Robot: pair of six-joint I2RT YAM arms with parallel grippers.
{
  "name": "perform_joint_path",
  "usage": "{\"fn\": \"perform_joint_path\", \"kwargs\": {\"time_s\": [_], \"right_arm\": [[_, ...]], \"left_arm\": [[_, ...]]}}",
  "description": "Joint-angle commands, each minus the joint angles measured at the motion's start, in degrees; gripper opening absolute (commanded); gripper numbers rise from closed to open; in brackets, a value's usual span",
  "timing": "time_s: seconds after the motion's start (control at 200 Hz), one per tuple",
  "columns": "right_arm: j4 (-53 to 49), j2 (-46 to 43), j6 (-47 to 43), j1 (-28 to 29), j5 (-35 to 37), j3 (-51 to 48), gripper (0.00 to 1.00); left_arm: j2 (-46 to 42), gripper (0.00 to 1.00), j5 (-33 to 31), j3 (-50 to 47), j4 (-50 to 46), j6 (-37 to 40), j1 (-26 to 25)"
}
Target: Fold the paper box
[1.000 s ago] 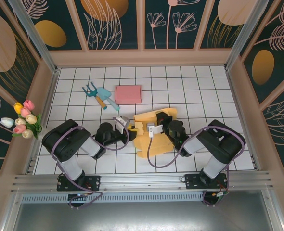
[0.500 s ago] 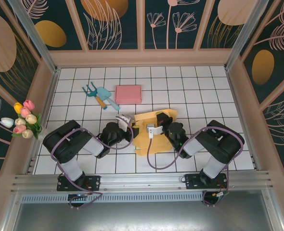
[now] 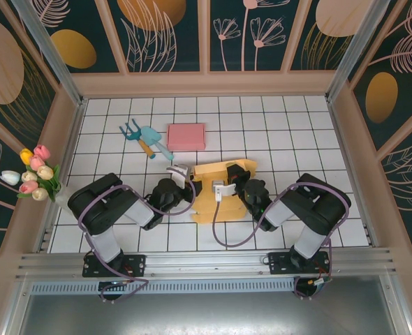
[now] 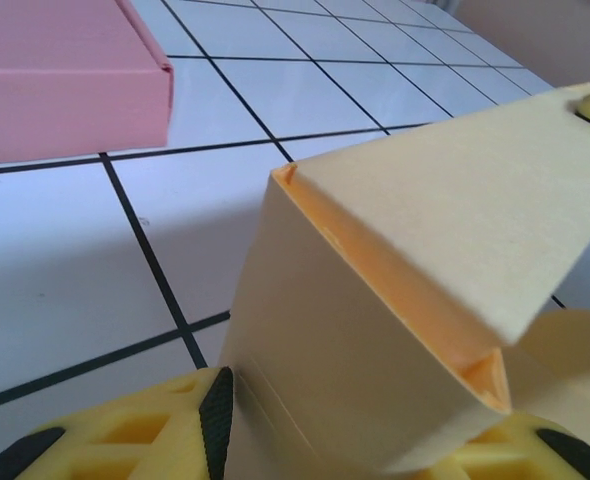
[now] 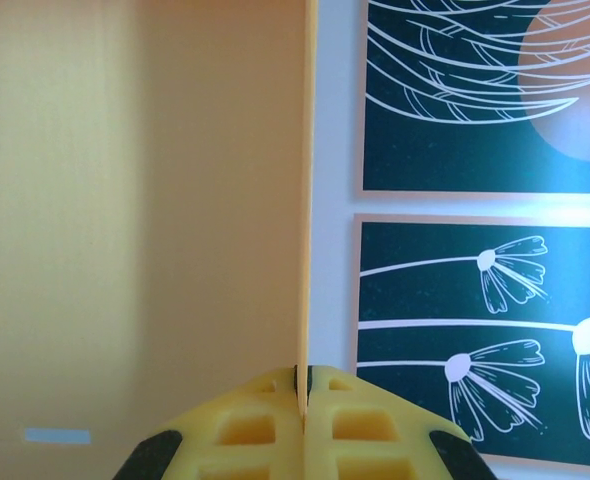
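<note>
l gripper (image 4: 367,442) part open at yellow paper box's raised corner; r gripper (image 5: 305,395) clamped tight on its thin flap (image 5: 310,200).

Paper box (image 4: 395,280): smooth matt yellow card, thin edge between halves of right tool (image 5: 305,385). Left tool (image 4: 370,440): moulded yellow plastic lattice, matt black pads (image 4: 217,420). Ahead of it: pink box (image 4: 65,75), matt card; surface (image 4: 65,290), glossy white, dark grid lines.
</note>
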Motion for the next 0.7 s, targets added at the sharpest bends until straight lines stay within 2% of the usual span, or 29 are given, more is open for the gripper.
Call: {"fn": "perform_joint_path", "kwargs": {"time_s": [0.0, 0.265, 0.32, 0.445, 0.54, 0.601, 0.696], "right_arm": [[-3.4, 0.6, 2.6, 1.5, -3.0, -1.1, 0.0], [-6.1, -0.2, 4.6, 1.7, -3.1, -0.8, 0.0], [-6.6, 0.1, 5.0, 1.7, -2.6, -0.6, 0.0], [-7.0, 0.9, 5.8, 1.7, -0.8, -0.1, 0.0], [-7.6, 1.4, 6.1, 1.7, 0.4, 0.5, 0.0], [-8.3, 1.4, 6.8, 1.6, 1.1, 0.9, 0.0], [-9.4, 1.6, 7.7, 1.4, 2.2, 1.6, 0.0]], "left_arm": [[1.3, 0.42, -8.9, 2.0, 2.5, -2.5, 0.4], [2.5, 0.38, -23.9, 4.9, -4.1, -3.7, 0.5], [2.5, 0.34, -28.3, 5.5, -7.0, -4.9, 0.4], [2.0, 0.15, -40.2, 8.4, -19.3, -10.9, 0.4], [2.1, 0.1, -47.0, 10.4, -26.5, -13.5, 0.4], [2.0, 0.1, -49.4, 10.9, -28.4, -13.7, 0.4], [1.9, 0.13, -49.6, 11.5, -29.4, -11.8, 0.4]]}}
